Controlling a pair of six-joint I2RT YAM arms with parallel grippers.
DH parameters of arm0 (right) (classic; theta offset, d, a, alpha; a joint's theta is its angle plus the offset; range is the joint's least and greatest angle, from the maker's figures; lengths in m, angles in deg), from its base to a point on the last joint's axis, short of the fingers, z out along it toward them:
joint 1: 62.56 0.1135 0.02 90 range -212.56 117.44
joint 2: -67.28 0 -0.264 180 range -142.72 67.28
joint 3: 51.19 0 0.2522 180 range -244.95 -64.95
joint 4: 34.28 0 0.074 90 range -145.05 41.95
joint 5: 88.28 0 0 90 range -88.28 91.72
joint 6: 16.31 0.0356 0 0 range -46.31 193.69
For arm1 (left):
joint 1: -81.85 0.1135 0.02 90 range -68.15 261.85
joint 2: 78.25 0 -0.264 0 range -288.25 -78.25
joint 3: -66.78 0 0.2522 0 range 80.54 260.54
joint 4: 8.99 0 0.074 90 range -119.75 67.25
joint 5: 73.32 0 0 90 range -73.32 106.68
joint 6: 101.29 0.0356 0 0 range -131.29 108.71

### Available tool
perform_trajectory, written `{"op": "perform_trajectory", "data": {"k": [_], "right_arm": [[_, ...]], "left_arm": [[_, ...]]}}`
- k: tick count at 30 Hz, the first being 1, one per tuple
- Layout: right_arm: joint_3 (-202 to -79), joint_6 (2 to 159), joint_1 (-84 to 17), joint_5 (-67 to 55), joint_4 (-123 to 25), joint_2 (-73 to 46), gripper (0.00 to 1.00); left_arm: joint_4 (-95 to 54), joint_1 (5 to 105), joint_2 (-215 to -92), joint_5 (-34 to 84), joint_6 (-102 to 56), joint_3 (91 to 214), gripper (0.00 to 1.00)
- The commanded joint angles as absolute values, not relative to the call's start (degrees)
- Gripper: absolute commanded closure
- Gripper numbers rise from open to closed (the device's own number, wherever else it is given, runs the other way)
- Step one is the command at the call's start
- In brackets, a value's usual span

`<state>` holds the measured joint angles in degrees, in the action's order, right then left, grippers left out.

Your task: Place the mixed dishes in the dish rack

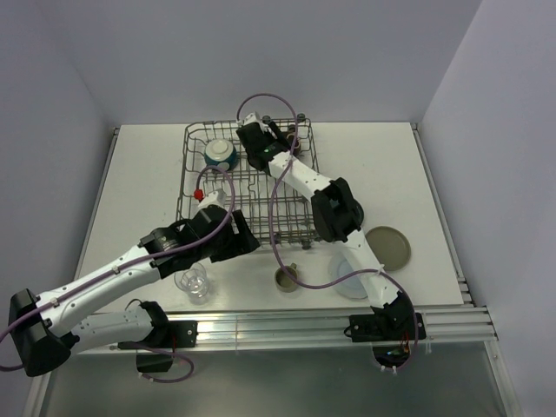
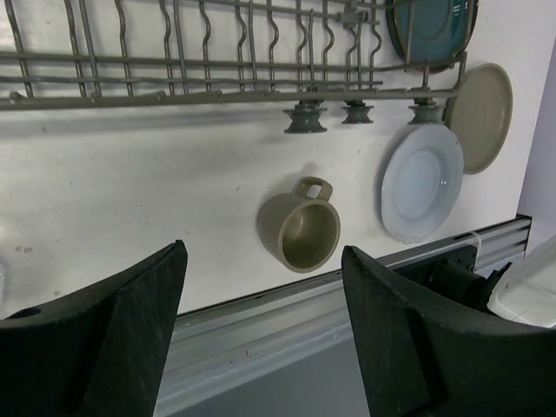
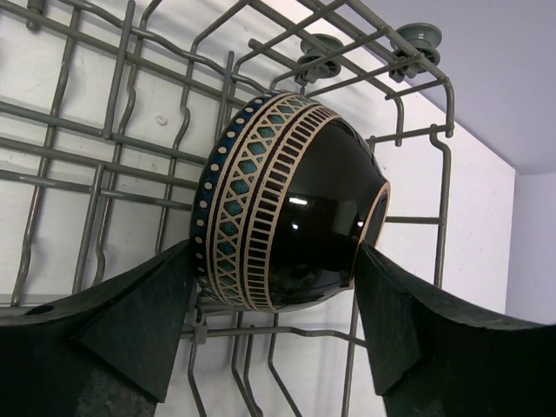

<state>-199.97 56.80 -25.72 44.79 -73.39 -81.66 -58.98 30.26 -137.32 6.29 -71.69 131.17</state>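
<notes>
Right gripper: open around the dark brown glazed bowl with a patterned rim band, one finger on each flank. The bowl lies tipped on its side among the tines at the far side of the large grey wire dish rack.

Left gripper: jaws apart, empty, over the rack's near edge. The olive-grey ceramic mug stands upright on the table just near-right of it, handle toward the rack. The left arm is judged nearer.

A lab test cell: plain pale walls box in a white table, 2 robot arms bolted to a metal rail.
</notes>
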Motion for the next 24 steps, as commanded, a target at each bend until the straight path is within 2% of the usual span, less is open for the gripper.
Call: {"op": "perform_trajectory", "data": {"k": [1,3,4,14,17,24], "right_arm": [[-200.8,60.4,-26.1,44.2,-72.3,-77.4,0.20],[-200.1,62.9,-26.1,42.0,-73.4,-75.6,0.03],[-198.8,64.0,-26.1,40.8,-73.7,-74.6,0.00],[-193.2,76.0,-26.2,30.3,-80.6,-61.1,0.00],[-184.2,82.1,-26.2,29.0,-80.2,-50.2,0.00],[-155.7,94.5,-25.8,25.1,-83.8,-15.4,0.00]], "left_arm": [[-57.5,28.4,-137.3,3.3,-74.7,130.6,0.22],[-57.8,27.6,-137.0,3.0,-75.3,130.6,0.23],[-58.3,27.5,-137.0,2.6,-75.5,130.7,0.23],[-61.1,22.6,-135.9,0.2,-80.5,129.8,0.24],[-61.1,19.3,-138.6,-1.2,-82.8,130.2,0.25],[-58.8,10.9,-149.3,-3.5,-87.8,132.7,0.29]]}}
